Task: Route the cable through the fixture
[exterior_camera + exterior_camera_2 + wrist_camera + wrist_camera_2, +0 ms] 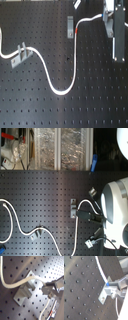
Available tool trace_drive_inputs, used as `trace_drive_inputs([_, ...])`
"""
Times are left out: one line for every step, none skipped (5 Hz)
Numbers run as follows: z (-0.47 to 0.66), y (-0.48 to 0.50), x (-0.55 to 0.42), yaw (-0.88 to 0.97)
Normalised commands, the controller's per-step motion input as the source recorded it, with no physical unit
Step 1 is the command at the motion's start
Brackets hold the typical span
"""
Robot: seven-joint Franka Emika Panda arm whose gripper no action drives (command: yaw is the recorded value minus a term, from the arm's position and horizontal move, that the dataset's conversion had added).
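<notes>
The gripper [106, 21] seemingly pinches the cable [75, 60] just beside the fixture [70, 26], keeping its blue band [76, 30] by the slot for threading.

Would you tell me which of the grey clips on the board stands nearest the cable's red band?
The upright clip near the top of the first exterior view; the cable bears its red band right beside it. The other clip stands far toward the first exterior view's left.
</notes>
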Motion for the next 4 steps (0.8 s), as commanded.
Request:
trace_drive_inputs([0.07,0.017,-0.209,-0.01])
trace_drive_inputs([0.10,-0.032,-0.362,0.00])
trace_drive_inputs([0.07,-0.030,-0.413,0.00])
trace_drive_inputs([0.07,0.011,-0.366,0.00])
